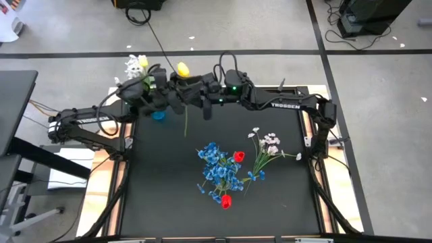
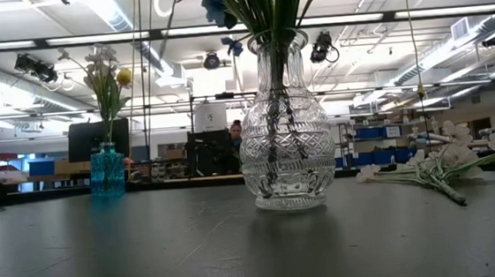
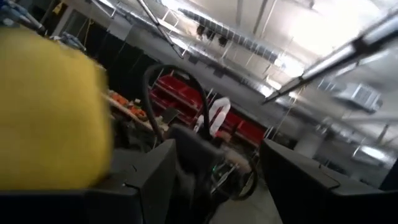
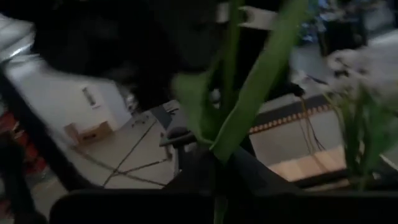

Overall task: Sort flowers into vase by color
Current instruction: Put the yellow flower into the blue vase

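A yellow tulip (image 1: 182,69) on a long green stem sits above the table's far left part, where both arms meet. My right gripper (image 1: 191,93) is shut on its stem. My left gripper (image 1: 165,84) stands open just left of the bloom, which fills the left of its wrist view as a yellow tulip head (image 3: 50,106). A small blue vase (image 2: 107,172) holds white sprigs and a yellow tulip. A clear glass vase (image 2: 282,145) holds blue bunches (image 1: 216,169). Red tulips (image 1: 237,156) show beside the blue ones. White sprigs (image 1: 268,150) lie flat on the table. My right gripper pinches the yellow tulip's green stem (image 4: 222,155) between its two fingers, below a long leaf (image 4: 261,81). The fingers lie across the stem. The bloom points toward the far edge, and the stem's free end (image 1: 185,131) reaches out toward the near side, over the table.
The table is a black mat (image 1: 162,202) with free room along its left and near parts. The blue vase (image 1: 157,115) stands right under the two arms. Cables and a wooden frame (image 1: 317,142) run along the table's right edge.
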